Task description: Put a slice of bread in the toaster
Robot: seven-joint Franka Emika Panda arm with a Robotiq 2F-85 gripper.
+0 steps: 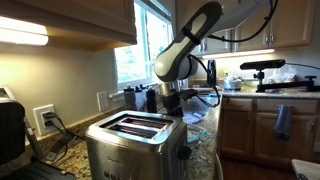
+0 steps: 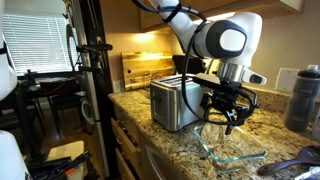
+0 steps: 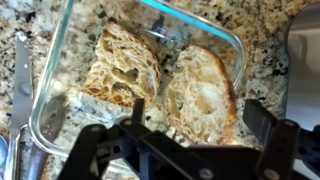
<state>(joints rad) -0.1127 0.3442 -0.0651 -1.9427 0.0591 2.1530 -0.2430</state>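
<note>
Two tan slices of bread lie side by side in a clear glass dish point(image 3: 60, 60) on the granite counter: one slice point(image 3: 122, 62) on the left and one slice point(image 3: 203, 95) on the right in the wrist view. My gripper point(image 3: 200, 118) is open and empty, hovering just above the right slice with a finger on each side of it. In both exterior views the gripper point(image 2: 228, 108) hangs over the dish point(image 2: 228, 150), next to the steel toaster point(image 2: 174, 103). The toaster point(image 1: 133, 142) shows two dark top slots, both empty.
A dark bottle point(image 2: 303, 98) stands on the counter behind the dish. A wooden cutting board point(image 2: 145, 68) leans at the wall behind the toaster. A black appliance point(image 1: 10, 135) sits at the counter's edge. A camera tripod point(image 2: 95, 70) stands beside the counter.
</note>
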